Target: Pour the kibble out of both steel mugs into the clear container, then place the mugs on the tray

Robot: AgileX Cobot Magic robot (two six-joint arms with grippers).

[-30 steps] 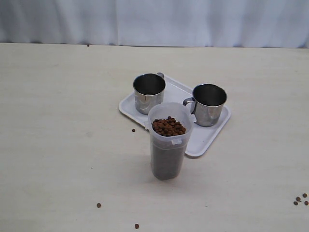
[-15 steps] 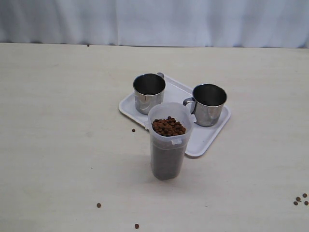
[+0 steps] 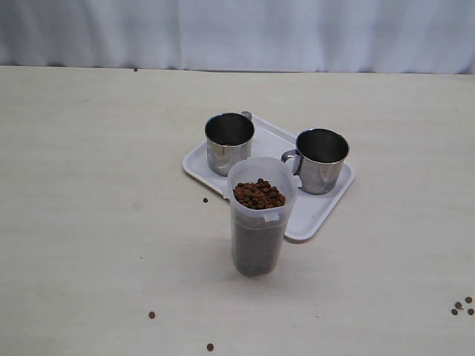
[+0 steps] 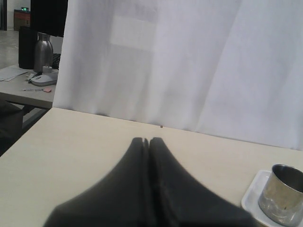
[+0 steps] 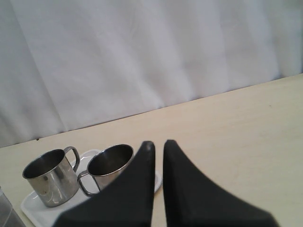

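No shift at all against a second ago: same layout, no arm in the exterior view. Reads as finished, or as good as.

One mug (image 3: 229, 142) upright on the tray (image 3: 313, 221); second mug (image 3: 321, 160) upright on it too, apart from the first. Container (image 3: 258, 230) off the tray, just in front of its near edge, filled with kibble (image 3: 259, 193) almost to the rim.

Left gripper (image 4: 148, 141) pressed together on nothing, hanging back from the tray. Right gripper (image 5: 156, 143) closed too but for a thin slit, likewise empty and clear of the tray.

Mug bottoms too dark to rule out leftover kibble. Part of the tray's near edge masked by the container. Tray cut off in both wrist views. Stray pellets (image 3: 462, 305) lying well off the tray, unreclaimed. Cannot tell how high either gripper hangs.
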